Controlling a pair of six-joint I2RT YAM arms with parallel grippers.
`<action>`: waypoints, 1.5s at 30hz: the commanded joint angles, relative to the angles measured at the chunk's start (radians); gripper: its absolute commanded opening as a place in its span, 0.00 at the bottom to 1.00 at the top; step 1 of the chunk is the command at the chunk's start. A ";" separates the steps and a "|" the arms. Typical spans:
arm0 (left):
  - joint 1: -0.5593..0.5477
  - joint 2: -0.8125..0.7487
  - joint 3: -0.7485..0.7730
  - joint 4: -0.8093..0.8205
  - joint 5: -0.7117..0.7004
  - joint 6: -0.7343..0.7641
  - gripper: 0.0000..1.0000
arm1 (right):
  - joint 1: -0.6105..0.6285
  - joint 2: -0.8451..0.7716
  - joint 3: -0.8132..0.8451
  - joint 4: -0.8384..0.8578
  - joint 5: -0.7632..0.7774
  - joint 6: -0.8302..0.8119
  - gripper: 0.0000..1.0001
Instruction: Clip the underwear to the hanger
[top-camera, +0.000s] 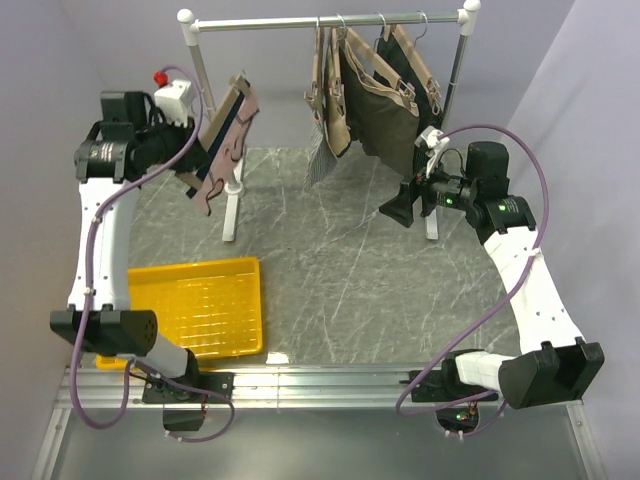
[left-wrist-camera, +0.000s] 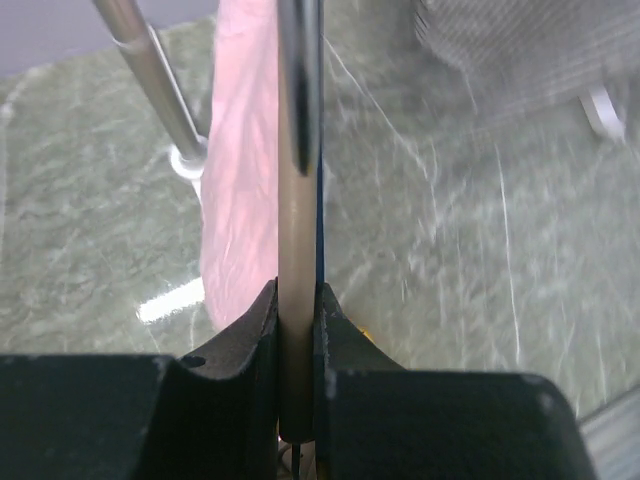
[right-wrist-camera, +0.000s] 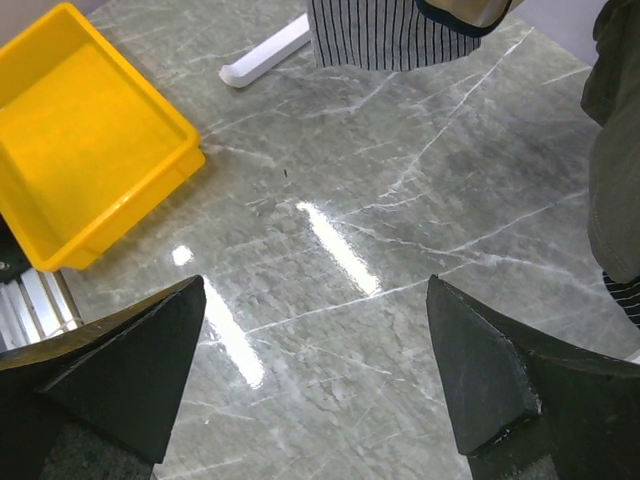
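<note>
My left gripper (top-camera: 200, 165) is shut on the tan hanger (top-camera: 218, 115) and holds it tilted in the air by the rack's left post. The pale pink underwear (top-camera: 233, 140) with navy edging hangs along the bar. In the left wrist view the jaws (left-wrist-camera: 297, 295) pinch the beige hanger bar (left-wrist-camera: 297, 230). The pink underwear (left-wrist-camera: 240, 180) lies to its left, and the silver hook (left-wrist-camera: 298, 80) rises above. The clips are hidden. My right gripper (top-camera: 400, 212) is open and empty, level over the table (right-wrist-camera: 315, 380).
A clothes rack (top-camera: 330, 20) at the back carries dark olive garments (top-camera: 385, 115) on tan hangers and a striped garment (right-wrist-camera: 390, 35). Its left post (left-wrist-camera: 150, 80) is close to the held hanger. A yellow tray (top-camera: 200, 305) sits front left.
</note>
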 joint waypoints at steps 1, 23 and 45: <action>-0.084 0.084 0.160 0.107 -0.192 -0.198 0.00 | -0.004 -0.035 -0.009 0.062 -0.023 0.041 0.98; -0.158 0.382 0.439 0.544 -0.220 -0.382 0.00 | -0.003 -0.029 -0.055 0.102 -0.089 0.084 1.00; -0.158 0.508 0.488 0.555 -0.191 -0.362 0.00 | -0.004 0.008 -0.047 0.094 -0.096 0.098 1.00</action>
